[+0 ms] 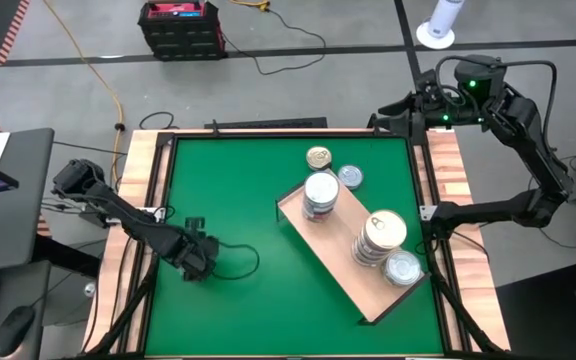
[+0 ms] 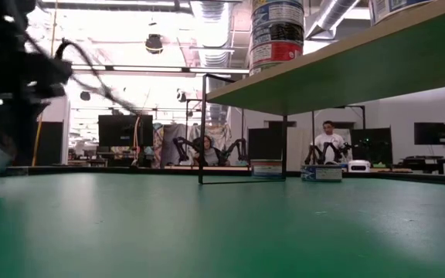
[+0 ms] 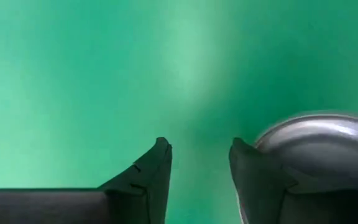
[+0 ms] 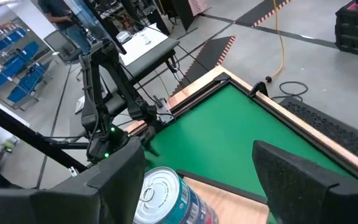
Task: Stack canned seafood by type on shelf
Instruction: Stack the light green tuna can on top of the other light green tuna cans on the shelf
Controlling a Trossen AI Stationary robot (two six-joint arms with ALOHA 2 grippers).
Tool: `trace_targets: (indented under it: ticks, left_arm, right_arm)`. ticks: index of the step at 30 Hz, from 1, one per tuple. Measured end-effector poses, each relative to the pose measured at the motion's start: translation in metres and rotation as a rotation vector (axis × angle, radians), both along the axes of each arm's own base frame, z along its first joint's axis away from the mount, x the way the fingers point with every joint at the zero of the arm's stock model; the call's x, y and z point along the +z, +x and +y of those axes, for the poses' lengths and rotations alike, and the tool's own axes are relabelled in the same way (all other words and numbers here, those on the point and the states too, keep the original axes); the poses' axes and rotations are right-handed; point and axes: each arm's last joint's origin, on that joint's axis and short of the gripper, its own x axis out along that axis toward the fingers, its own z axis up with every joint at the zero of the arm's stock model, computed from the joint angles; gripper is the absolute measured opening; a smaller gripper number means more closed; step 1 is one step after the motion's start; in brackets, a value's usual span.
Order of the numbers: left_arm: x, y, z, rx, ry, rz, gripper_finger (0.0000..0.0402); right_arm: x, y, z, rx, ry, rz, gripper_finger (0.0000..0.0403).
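Jaws of the left gripper (image 3: 199, 144): apart, nothing between them but bare green mat. One small flat round tin with a silver lid (image 3: 319, 143) lies just outside the gap, against the outer side of one finger; its far side is cut off by the picture's edge, and its label cannot be made out. In the high view this tin is hidden under the left gripper, which is low over the left half of the green-matted worktop (image 1: 228, 180).

Jaws of the right gripper (image 4: 199, 149): wide apart, empty. The right gripper is held high by the far right corner of the worktop.

Flat rectangular light-wood shelf (image 1: 343, 262): set diagonally on the right half of the mat. In the low view its underside and a thin black frame leg (image 2: 202, 127) are seen.

Canned seafood on the shelf:
- one stack of tins with a silver top (image 1: 320, 193) at the end of the shelf nearer the worktop's middle
- one gold-topped stack (image 1: 380, 238) past mid-board
- one single silver-lidded tin (image 1: 402, 268) just beside that stack

The number of tins in each stack cannot be told.

Canned seafood off the shelf:
- one gold-lidded tin (image 1: 318, 157) and one silver-lidded tin (image 1: 349, 177), near each other on the mat just beyond the shelf's upper end

Open room: the mat's left half, save for the small tin there, and near strip, bounded by the wood-slat rim (image 1: 138, 200).
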Motion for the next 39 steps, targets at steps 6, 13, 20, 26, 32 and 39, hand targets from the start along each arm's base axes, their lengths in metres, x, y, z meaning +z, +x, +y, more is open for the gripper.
trace_targets:
  ticks: [6,13,20,26,32,39]
  left_arm:
    - [0.029,0.005,0.025,0.301,0.19,-0.084,0.0108]
    - [0.051,0.015,0.013,0.076,-0.129,-0.121,0.0078]
    - [0.026,0.01,0.02,0.221,-0.283,-0.06,0.0076]
    - [0.017,0.009,0.028,0.177,-0.316,-0.02,0.0076]
    - [0.006,0.006,0.04,0.21,-0.328,0.021,0.0066]
    - [0.003,0.008,0.053,0.209,-0.343,0.035,0.0011]
  right_arm:
    - [0.0,0.0,0.0,-0.004,0.022,-0.004,0.0317]
    - [0.0,0.0,0.0,-0.002,0.02,-0.003,0.0317]
    - [0.0,0.004,0.003,0.031,0.005,0.001,0.0317]
    - [-0.002,0.009,0.001,0.039,0.008,0.014,0.0317]
    - [-0.003,0.009,0.001,0.04,0.009,0.017,0.0317]
    - [-0.003,0.009,0.001,0.04,0.007,0.017,0.0317]
